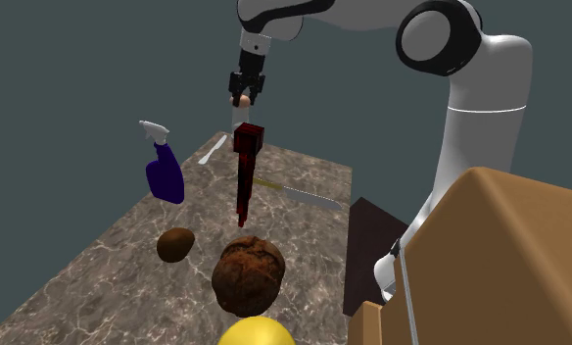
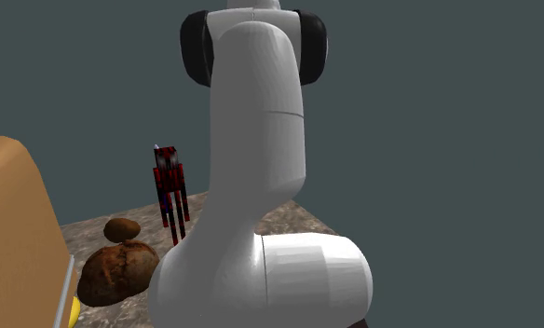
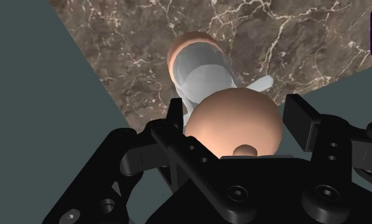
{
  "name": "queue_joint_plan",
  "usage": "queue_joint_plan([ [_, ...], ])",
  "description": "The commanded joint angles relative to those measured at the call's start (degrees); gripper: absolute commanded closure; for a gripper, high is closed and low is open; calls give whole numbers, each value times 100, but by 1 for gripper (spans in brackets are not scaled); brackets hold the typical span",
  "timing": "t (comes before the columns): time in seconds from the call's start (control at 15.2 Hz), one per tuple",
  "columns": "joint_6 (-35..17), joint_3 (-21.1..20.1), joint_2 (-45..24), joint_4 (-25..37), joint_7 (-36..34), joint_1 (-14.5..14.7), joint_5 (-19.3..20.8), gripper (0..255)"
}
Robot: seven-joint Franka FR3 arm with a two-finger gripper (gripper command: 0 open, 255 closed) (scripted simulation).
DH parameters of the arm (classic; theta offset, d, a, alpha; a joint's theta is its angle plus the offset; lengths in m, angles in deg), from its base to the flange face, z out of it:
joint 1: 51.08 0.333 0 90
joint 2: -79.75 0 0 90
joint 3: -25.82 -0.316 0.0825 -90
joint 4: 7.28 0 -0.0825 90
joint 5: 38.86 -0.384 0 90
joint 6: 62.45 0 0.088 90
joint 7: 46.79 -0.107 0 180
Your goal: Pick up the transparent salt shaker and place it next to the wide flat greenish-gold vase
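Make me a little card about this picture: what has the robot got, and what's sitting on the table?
end effector: black, open around the salt shaker's cap
salt shaker: see-through body, peach cap, between the open fingers, not yet gripped
table: brown marble top
on the table: salt shaker, blue spray bottle, tall dark red figure, small brown lump, big brown lump
arm: white

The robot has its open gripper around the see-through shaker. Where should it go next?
Probably grip the shaker first, then carry it high toward the yellow-gold vase at the shoulder view's bottom edge. The open gripper is around the salt shaker at the far end of the table, away from the vase, and a tall dark red figure stands between.
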Motion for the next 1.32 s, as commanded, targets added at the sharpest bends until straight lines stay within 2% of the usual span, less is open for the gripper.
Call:
queue_joint_plan([
  [0.0,146,2,35,113,-27,-1,10,255],
  [0.92,1188,11,19,1183,-192,-33,47,255],
  [1.25,978,-141,826,250,-662,323,127,255],
])
